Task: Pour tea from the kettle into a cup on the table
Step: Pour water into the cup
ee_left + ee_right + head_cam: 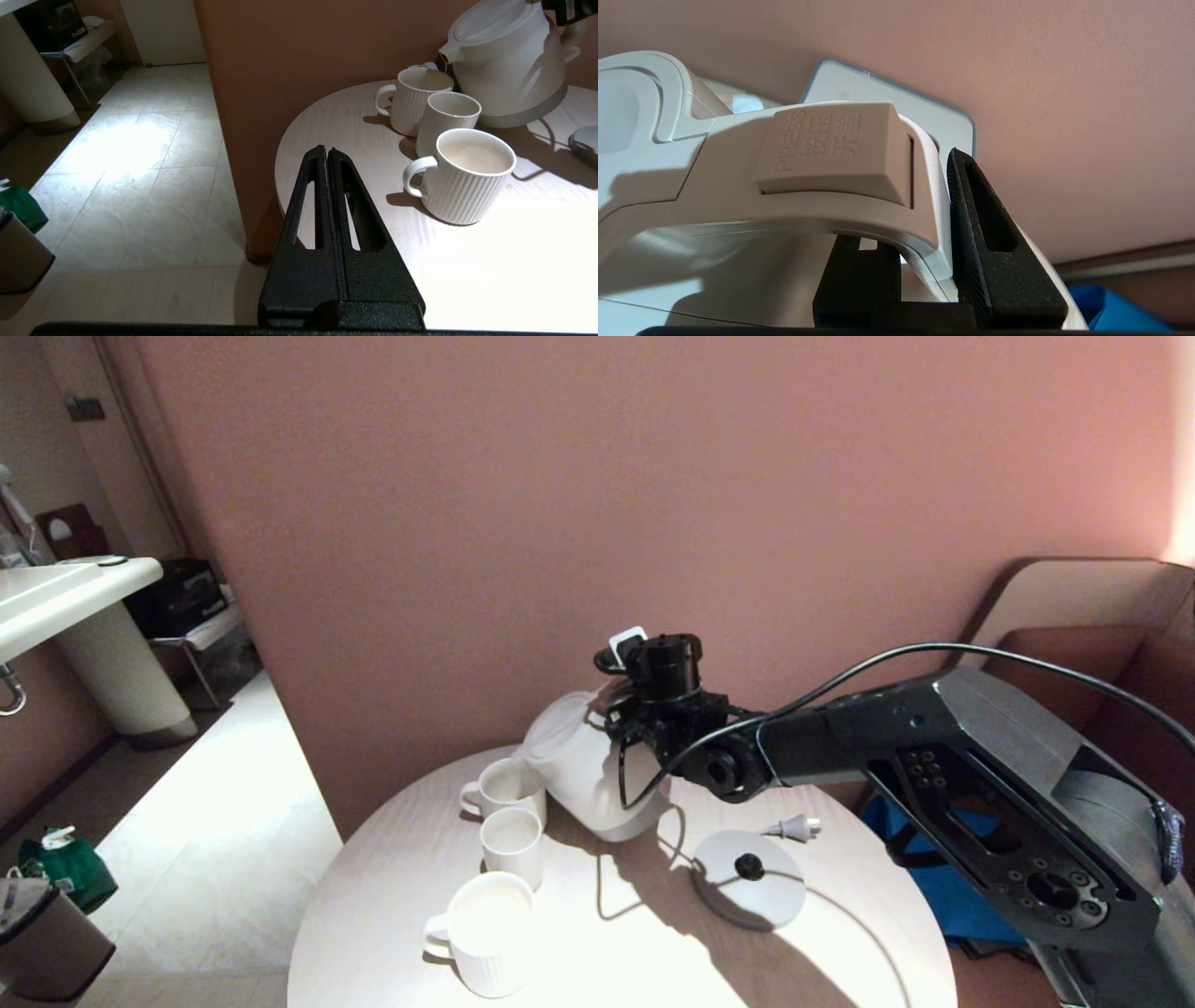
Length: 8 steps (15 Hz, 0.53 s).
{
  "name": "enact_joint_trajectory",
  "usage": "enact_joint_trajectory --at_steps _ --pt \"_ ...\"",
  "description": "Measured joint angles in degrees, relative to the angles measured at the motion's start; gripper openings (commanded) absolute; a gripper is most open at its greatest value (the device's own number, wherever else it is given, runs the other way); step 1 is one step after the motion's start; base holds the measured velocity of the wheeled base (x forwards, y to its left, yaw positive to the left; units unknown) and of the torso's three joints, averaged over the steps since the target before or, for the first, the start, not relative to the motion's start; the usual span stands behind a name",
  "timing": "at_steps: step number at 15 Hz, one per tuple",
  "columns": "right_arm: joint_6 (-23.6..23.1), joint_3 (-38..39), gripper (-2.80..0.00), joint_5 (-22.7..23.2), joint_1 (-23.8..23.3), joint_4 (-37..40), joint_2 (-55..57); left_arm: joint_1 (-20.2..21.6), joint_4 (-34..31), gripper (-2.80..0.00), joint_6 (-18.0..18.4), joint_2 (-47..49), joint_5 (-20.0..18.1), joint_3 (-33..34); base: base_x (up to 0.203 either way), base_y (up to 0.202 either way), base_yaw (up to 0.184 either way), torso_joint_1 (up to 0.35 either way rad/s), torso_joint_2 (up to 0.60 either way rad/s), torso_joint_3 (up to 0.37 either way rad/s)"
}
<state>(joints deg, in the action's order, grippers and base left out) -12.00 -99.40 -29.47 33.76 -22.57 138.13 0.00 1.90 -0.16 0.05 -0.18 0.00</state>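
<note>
Kettle (588,770) tilted in right gripper (644,709), spout apparently over cup (504,786)

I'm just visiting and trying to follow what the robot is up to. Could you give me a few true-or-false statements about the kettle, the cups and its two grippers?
1. The right gripper grips the kettle by its handle. True.
2. The kettle sits on its base disc. False: it is off the disc, tilted over the farthest cup.
3. Three cups stand on the table. True.
4. The nearest cup is empty. False: it holds pale liquid.
5. The left gripper holds a cup. False: it is shut on nothing.
</note>
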Motion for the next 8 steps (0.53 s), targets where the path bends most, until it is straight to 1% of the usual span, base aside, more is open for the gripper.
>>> enact_joint_trajectory --at_steps 8 --pt "-4.2 -2.1 -2.8 -0.2 -0.1 -0.1 0.6 0.0 0.0 -2.8 0.0 0.0 0.0 0.0 0.0 0.0 0.0 0.0 0.0 0.0"
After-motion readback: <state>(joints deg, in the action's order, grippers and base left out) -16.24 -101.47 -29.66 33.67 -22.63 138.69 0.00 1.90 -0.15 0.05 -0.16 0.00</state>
